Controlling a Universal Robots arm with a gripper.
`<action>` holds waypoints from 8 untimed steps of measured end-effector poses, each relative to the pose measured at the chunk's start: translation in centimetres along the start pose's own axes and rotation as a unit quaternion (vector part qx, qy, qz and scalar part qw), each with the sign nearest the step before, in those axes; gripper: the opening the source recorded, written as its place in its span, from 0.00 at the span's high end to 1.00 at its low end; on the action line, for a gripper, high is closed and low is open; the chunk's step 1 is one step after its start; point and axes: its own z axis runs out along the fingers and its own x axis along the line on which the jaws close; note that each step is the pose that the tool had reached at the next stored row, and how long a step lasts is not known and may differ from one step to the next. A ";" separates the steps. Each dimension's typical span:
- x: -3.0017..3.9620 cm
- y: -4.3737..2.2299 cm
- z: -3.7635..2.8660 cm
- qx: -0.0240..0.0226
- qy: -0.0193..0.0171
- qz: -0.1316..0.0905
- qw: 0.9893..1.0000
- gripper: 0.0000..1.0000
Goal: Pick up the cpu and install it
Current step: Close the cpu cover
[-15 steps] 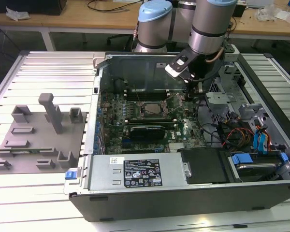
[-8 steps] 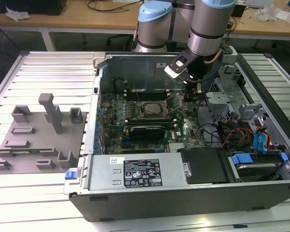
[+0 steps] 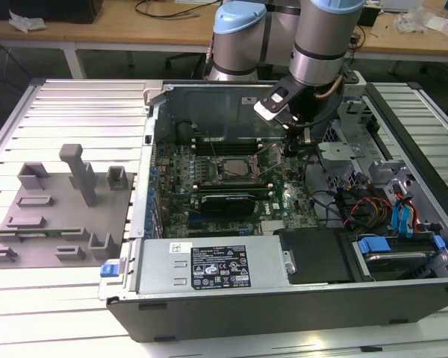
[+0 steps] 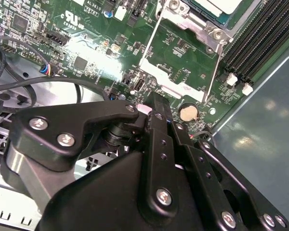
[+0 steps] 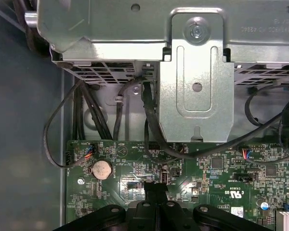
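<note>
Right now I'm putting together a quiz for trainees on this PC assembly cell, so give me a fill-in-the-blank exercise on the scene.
1. The gripper hangs over the ___ motherboard inside the open case.
2. In the exterior view, the grey block tray lies on that view's ___ of the case.
3. The cpu lies in its ___, apart from the gripper.
Missing words: green; left; socket.

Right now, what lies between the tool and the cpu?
In the second wrist view, a metal frame on the green board separates the tool from the cpu.
</note>
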 end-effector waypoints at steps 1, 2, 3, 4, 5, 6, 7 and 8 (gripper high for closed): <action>0.02 -0.01 0.00 0.000 0.000 0.000 1.000 0.89; 0.04 -0.02 0.00 0.000 0.000 0.000 1.000 0.89; 0.07 -0.05 0.01 0.000 0.000 0.000 1.000 0.89; 0.10 -0.09 0.00 0.000 0.000 0.000 1.000 0.89; 0.15 -0.14 0.00 0.000 0.000 0.000 1.000 0.89; 0.22 -0.22 0.00 0.000 0.000 0.000 1.000 0.89; 0.25 -0.26 -0.01 0.000 0.000 0.000 1.000 0.89; 0.27 -0.28 -0.01 0.000 0.000 0.000 1.000 0.89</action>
